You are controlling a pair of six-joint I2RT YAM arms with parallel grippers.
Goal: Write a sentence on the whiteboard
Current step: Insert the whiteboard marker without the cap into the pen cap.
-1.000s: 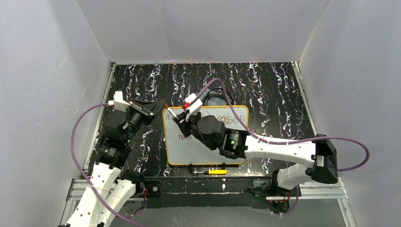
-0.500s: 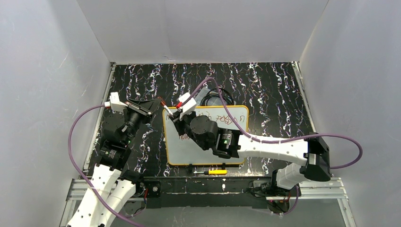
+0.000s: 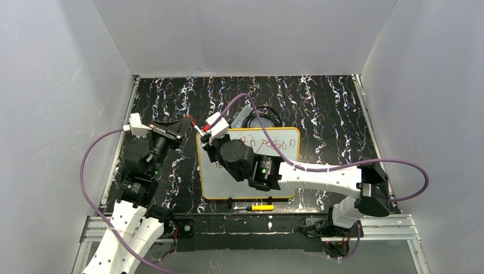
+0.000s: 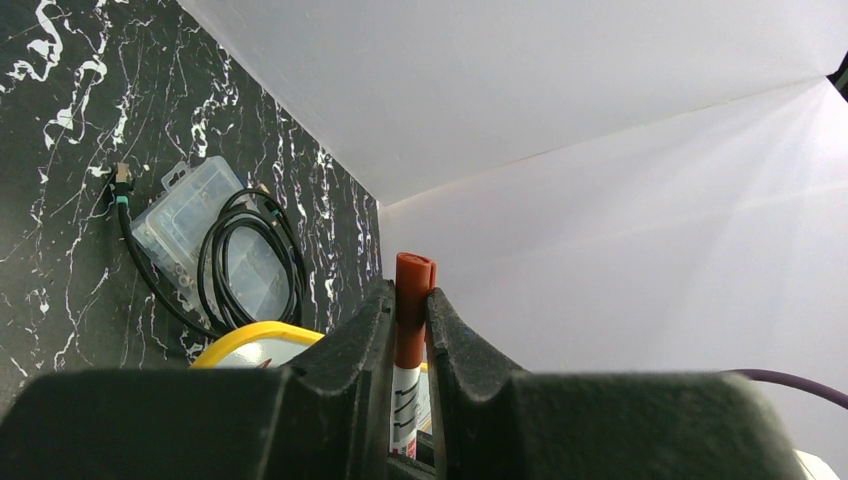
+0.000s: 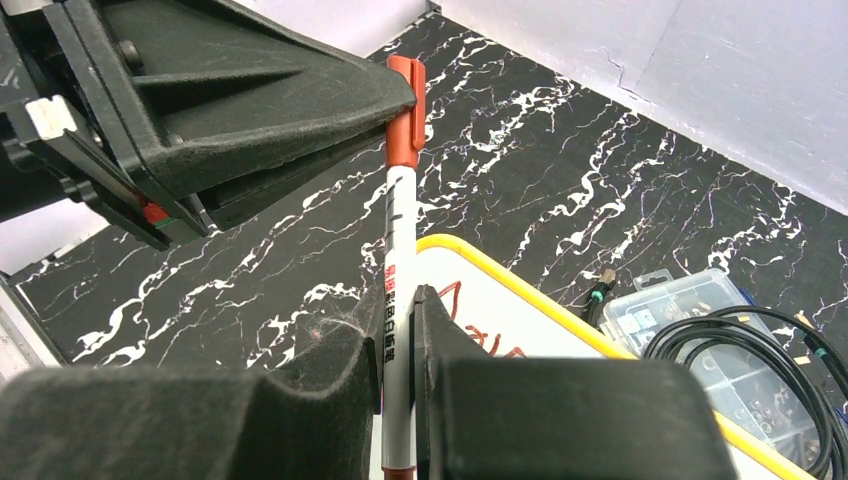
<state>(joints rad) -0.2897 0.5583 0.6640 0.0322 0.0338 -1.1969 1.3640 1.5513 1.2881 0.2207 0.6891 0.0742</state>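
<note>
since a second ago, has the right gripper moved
Yes. The right gripper has shifted left across the whiteboard, toward its far-left corner.

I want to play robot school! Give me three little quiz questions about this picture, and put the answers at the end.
1. True or false: the whiteboard is blank.
2. What colour is the cap on the marker? A) blue B) red C) green
3. Fill in (cap or barrel): the left gripper pinches the cap, while the right gripper is shut on the marker's white ____.

Key: 1 false, the sentence is scrawled along its top. 2 B. 3 barrel.
</note>
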